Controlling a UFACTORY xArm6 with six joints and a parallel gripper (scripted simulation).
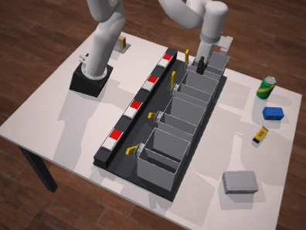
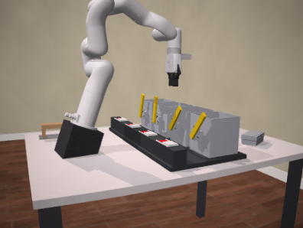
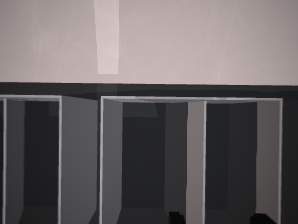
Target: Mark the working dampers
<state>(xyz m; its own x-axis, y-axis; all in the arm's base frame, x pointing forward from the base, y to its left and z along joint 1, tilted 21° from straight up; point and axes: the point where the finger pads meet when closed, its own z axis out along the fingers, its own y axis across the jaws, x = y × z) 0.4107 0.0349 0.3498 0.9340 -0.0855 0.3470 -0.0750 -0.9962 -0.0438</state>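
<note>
Four grey open-topped box dampers stand in a row on a black tray (image 1: 125, 170) (image 2: 214, 160). The nearest damper (image 1: 156, 174) (image 2: 222, 135) has a tilted yellow lever (image 1: 131, 150) (image 2: 198, 125); the second lever (image 1: 151, 115) (image 2: 175, 118) is tilted too. The third lever (image 1: 173, 79) (image 2: 155, 109) and far lever (image 1: 187, 58) (image 2: 141, 105) stand nearly upright. All four sliders show red: nearest red (image 1: 115, 134) (image 2: 162, 141), then red (image 1: 135, 105), red (image 1: 152, 79) and far red (image 1: 167, 57). My gripper (image 1: 200, 72) (image 2: 173, 85) (image 3: 218, 218) is partly open and empty, high above the row's far part.
A green can (image 1: 266, 88), blue block (image 1: 273, 113), yellow-black object (image 1: 260, 133) and grey case (image 1: 239, 181) (image 2: 252, 137) lie beyond the tray. A wooden-handled object (image 1: 122, 42) (image 2: 53, 126) is near the arm's black base (image 1: 90, 81) (image 2: 78, 139).
</note>
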